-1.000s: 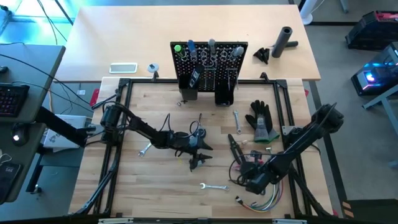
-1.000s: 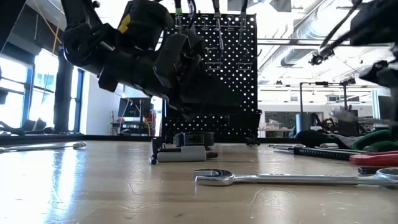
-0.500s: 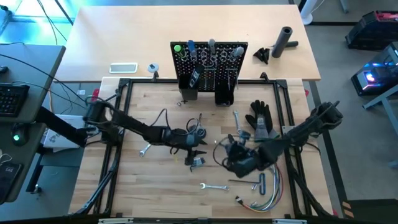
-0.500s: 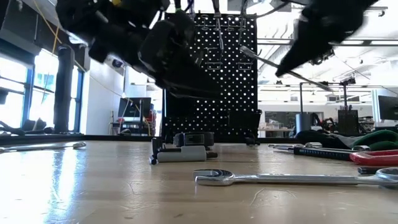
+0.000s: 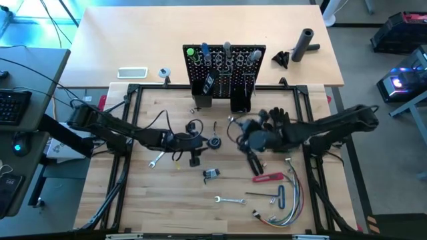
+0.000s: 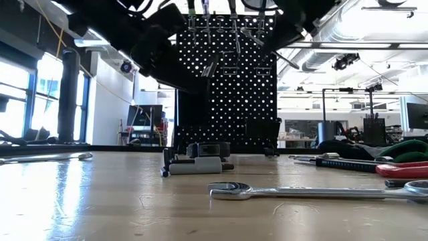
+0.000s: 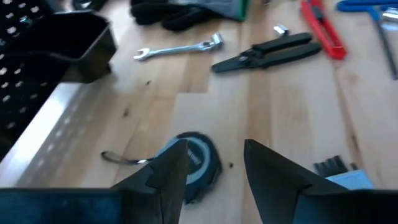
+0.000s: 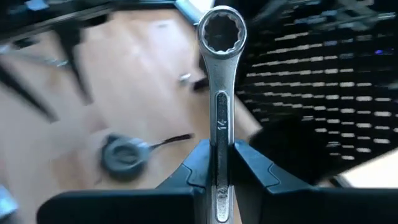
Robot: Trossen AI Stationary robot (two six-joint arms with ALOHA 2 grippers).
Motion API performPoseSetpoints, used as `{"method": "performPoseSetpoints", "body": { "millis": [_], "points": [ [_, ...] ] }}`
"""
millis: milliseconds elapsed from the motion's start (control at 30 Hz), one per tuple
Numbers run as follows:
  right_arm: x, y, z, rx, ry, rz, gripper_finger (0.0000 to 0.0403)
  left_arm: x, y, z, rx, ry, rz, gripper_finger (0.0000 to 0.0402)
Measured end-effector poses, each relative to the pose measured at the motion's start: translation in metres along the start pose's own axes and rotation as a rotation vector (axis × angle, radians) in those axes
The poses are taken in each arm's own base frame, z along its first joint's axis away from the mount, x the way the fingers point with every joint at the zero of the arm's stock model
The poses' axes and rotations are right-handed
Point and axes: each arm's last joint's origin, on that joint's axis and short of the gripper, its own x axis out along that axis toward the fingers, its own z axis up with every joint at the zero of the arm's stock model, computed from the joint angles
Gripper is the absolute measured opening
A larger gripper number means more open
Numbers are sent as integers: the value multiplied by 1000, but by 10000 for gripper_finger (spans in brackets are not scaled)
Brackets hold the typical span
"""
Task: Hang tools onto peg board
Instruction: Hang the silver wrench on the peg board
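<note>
The right gripper (image 8: 216, 163), fingers clamped on a silver wrench (image 8: 219, 93), carries it toward the peg board (image 5: 224, 72). Next, I judge, its ring end must slip over a free hook. The left gripper (image 7: 214, 163), fingers parted and empty, hovers above a round tape measure (image 7: 194, 159).

A black glove (image 5: 279, 122) lies near coloured wires (image 5: 288, 212); a black cylinder (image 5: 306, 43) lies beyond

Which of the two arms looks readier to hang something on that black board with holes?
The right one. Its pincer is shut on a silver wrench, ring end leading toward the peg board. The left pincer is empty, over a round tape measure.
</note>
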Motion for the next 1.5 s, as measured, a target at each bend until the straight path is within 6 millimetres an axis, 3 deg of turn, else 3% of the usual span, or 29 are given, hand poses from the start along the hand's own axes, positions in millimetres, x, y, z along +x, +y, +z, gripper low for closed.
{"method": "performPoseSetpoints", "body": {
  "millis": [233,367,967,1500],
  "points": [
    [7,-41,4,61,31,-174,31,1,1,-20,-88,-29,29,130],
    [8,-54,-1,102,89,-232,31,0,1,-32,-121,-46,27,123],
    [-3,-62,-15,154,143,-348,31,0,2,-42,-119,-48,28,121],
    [4,-72,-14,167,180,-346,31,0,2,-42,-120,-53,27,121]
  ]
}}
